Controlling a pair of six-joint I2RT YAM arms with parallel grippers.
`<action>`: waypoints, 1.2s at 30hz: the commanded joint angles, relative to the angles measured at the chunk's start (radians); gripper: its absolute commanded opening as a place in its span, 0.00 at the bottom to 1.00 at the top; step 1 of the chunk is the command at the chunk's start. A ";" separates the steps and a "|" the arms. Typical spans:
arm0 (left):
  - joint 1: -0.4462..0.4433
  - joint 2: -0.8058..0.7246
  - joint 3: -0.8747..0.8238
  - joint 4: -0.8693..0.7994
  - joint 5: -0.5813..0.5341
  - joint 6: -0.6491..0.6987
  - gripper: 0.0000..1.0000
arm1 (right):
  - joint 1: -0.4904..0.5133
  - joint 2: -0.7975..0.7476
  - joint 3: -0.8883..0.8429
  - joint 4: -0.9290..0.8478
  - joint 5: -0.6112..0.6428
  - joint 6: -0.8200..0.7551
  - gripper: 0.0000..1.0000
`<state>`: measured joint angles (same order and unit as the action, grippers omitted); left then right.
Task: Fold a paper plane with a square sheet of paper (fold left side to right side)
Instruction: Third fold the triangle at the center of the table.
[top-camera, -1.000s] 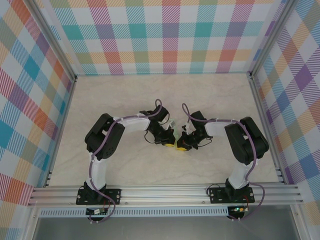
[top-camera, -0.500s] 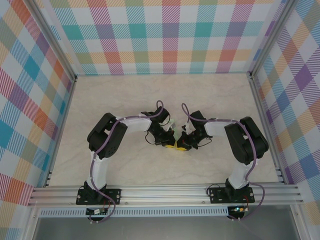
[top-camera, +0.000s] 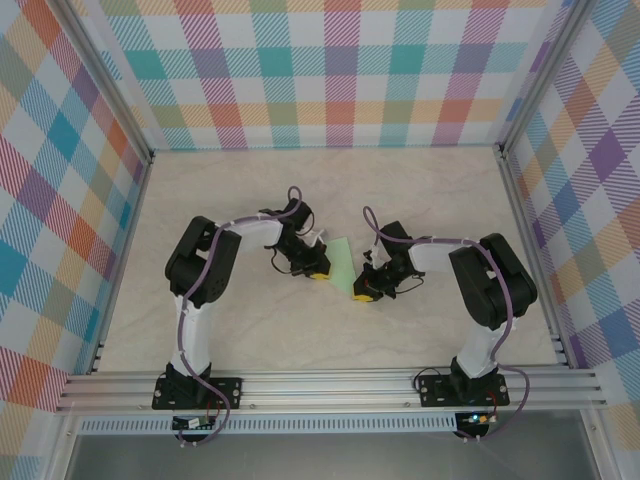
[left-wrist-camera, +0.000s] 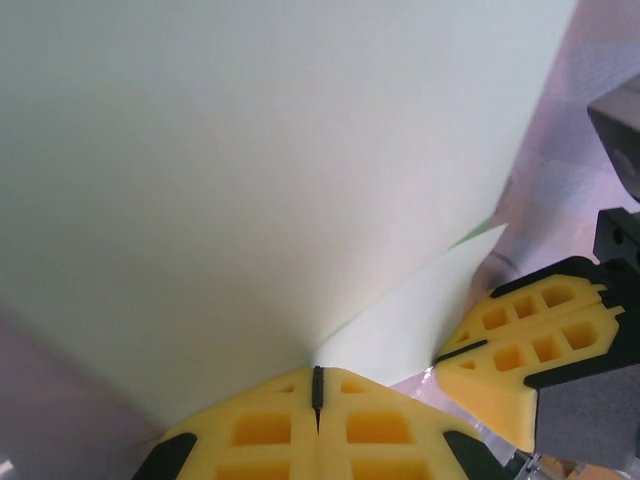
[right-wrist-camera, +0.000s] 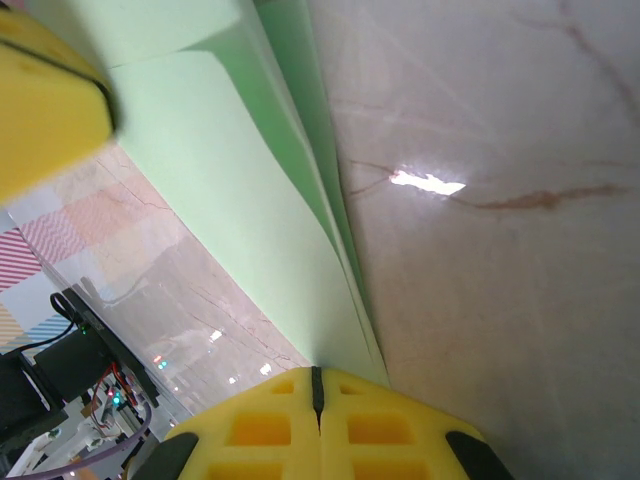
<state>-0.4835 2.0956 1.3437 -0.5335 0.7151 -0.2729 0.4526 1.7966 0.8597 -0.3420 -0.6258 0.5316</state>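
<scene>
The square sheet of paper (top-camera: 342, 262), pale green, is spread between my two grippers at the middle of the table. It lies in loose folded layers, not in a plane shape. My left gripper (top-camera: 318, 272) is shut on its left part; in the left wrist view a broad curved layer (left-wrist-camera: 250, 150) rises from the closed tips (left-wrist-camera: 318, 372). My right gripper (top-camera: 362, 293) is shut on the near right end, where stacked layers (right-wrist-camera: 230, 170) run into the closed tips (right-wrist-camera: 318, 372). The right fingers (left-wrist-camera: 520, 345) sit close to the left ones.
The marbled tabletop (top-camera: 420, 190) is boxed in by plaid walls on three sides. Aluminium posts stand at the corners and a rail (top-camera: 320, 385) runs along the near edge, where both arm bases are bolted.
My left gripper has moved left and a little away from the right one, still shut, drawing the paper out so more green shows between them. The right arm has stayed put.
</scene>
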 joint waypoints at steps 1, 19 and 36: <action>0.091 0.021 -0.015 -0.062 -0.157 0.050 0.03 | 0.003 0.051 -0.046 -0.103 0.173 -0.009 0.00; -0.075 -0.217 -0.050 0.003 -0.079 -0.068 0.04 | 0.004 0.037 -0.035 -0.092 0.178 0.001 0.00; -0.169 0.039 0.064 -0.013 -0.165 -0.066 0.03 | 0.005 0.020 -0.047 -0.092 0.166 0.002 0.00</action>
<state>-0.6586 2.0995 1.3926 -0.5262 0.6132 -0.3473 0.4553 1.7897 0.8593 -0.3420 -0.6128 0.5327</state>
